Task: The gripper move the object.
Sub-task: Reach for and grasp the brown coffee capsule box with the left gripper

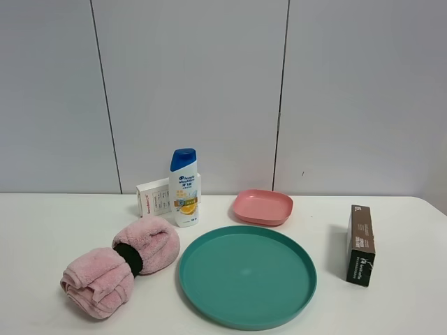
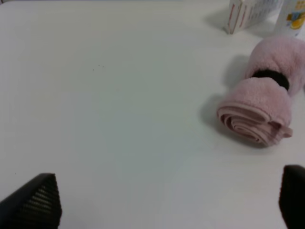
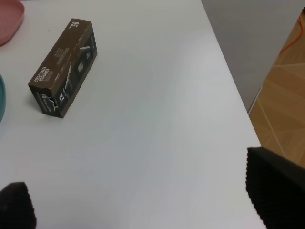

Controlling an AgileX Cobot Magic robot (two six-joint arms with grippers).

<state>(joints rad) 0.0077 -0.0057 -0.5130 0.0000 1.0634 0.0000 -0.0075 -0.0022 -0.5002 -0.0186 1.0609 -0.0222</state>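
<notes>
- Dark brown cardboard box point(image 1: 361, 244), long and rectangular with white lettering, lies in the exterior high view on the right part of the white table point(image 1: 42, 223). It is apart from the round teal plastic tray point(image 1: 209, 293) and the pink shallow dish point(image 1: 262, 207). Its long axis runs from the front of the table toward the wall, with the black-green end at the front. No arm shows in this view.
- In the same view the rolled pink towel point(image 1: 119, 265), the white shampoo bottle point(image 1: 184, 188) and the white box with red print point(image 1: 152, 197) stand on the left half, well apart from the task's box.
- In the left wrist view the left gripper point(image 2: 162, 200) is spread wide and empty over bare table. The towel, the white box and the shampoo bottle are ahead of it, and the brown box is not visible.
- In the right wrist view the right gripper point(image 3: 145, 200) is also spread wide and holds nothing. The brown box point(image 3: 62, 71) lies ahead of it on the tray side, apart from both fingers, with its long axis oblique to their line. I judge that the right arm is nearer, and that the wrist must turn to close across the narrow width.
- The table edge and the wooden floor point(image 3: 281, 90) lie on the side away from the tray. Bare table surrounds the box, so there is open room.
</notes>
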